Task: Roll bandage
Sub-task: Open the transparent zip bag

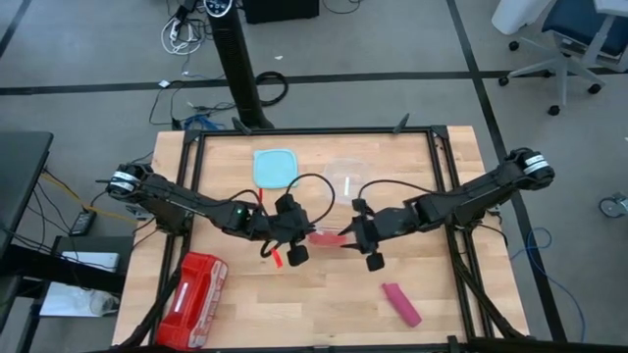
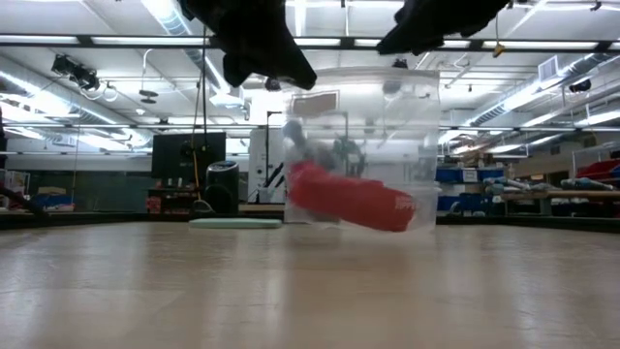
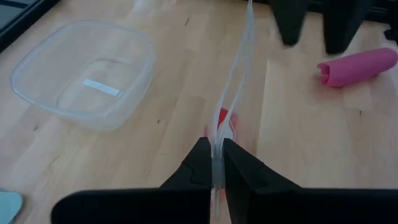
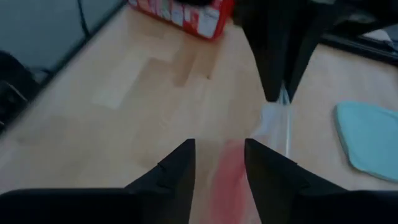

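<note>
Left side first: fingers [image 3: 198, 165] of the left gripper [image 3: 216, 149] pressed tight together on the thin upper edge of a clear plastic bag [image 2: 363, 136], film sandwiched flat between them. Bag hanging clear of the worktop [image 1: 324, 314] in the low view, with a red item [image 2: 349, 202] lying slanted inside it.

On the bag's other side, the right gripper [image 4: 219, 152], fingers [image 4: 177, 165] spread with a plain gap between them, poised over a reddish blur; no grip on anything visible there.

Outward from the bag: the bandage [image 1: 400, 304], already a short pink cylinder, lying on bare wood to the front and right of the bag, well apart from both sets of fingers and touching nothing. Long axis on a diagonal, one end aimed back toward the bag, the other toward the worktop's front right corner. Nearer the right arm than the left, by the high view.

Judging from this: rolling itself apparently done, bagging likely the step in hand. Free and open, and on the roll's side of the bag, so the right gripper the better candidate for the pickup. Best approached across the roll's width, wrist turned to suit that diagonal; soft fabric, so likely to squash or unwind under a careless pinch.

Behind the bag: a clear tub [image 1: 343, 176] and a teal lid [image 1: 276, 167].
</note>
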You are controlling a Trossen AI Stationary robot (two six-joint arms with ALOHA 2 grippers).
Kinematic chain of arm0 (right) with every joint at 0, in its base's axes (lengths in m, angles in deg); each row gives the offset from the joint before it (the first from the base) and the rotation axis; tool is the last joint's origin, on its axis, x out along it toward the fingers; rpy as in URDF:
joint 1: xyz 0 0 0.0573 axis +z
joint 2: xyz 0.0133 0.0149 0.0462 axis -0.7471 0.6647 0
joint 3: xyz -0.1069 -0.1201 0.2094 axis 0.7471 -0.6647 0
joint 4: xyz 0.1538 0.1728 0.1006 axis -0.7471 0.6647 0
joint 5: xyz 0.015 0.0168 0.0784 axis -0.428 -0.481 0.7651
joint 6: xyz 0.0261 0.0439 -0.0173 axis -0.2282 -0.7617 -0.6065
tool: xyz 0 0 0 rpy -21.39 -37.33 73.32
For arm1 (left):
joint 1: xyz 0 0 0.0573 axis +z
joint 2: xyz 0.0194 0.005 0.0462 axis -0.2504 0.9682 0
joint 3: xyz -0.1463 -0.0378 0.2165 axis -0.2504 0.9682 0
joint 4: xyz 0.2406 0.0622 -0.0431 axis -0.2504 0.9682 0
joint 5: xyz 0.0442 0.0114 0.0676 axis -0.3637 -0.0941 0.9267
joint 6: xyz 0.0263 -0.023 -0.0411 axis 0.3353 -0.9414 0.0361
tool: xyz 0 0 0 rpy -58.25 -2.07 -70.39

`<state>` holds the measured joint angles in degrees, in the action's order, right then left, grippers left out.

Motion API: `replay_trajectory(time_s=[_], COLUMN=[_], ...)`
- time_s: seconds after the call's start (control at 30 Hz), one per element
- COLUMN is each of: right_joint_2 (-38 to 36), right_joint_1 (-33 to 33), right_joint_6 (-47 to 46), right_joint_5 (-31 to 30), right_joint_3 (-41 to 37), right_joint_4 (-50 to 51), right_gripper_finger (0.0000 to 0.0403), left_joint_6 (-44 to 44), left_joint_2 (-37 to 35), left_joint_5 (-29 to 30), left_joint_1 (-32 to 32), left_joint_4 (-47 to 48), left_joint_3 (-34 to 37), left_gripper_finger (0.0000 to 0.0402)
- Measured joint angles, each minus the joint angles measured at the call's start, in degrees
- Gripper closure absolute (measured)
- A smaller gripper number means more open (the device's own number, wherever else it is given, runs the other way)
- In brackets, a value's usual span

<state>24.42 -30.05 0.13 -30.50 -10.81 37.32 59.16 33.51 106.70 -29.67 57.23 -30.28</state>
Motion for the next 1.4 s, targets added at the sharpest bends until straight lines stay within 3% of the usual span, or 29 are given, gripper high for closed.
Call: replay_trajectory(time_s=[0.3,0.6,1.4], right_joint_2=[5.4,10.7,11.0], right_joint_1=[-1.4,-2.3,-0.8], right_joint_6=[4.0,4.5,8.1], right_joint_5=[-1.2,0.2,3.6], right_joint_3=[5.4,8.5,8.5], right_joint_4=[2.2,4.3,8.0], right_gripper_finger=[0.0229,0.0227,0.0229], left_joint_6=[-0.2,-0.2,-0.2], left_joint_2=[0.0,0.0,0.0], left_joint_5=[-3.0,-3.5,-6.2], left_joint_1=[0.2,0.2,1.7], left_joint_4=[0.4,0.5,0.7], left_joint_3=[0.0,0.0,0.0], left_gripper_finger=[0.0381,0.0381,0.0380])
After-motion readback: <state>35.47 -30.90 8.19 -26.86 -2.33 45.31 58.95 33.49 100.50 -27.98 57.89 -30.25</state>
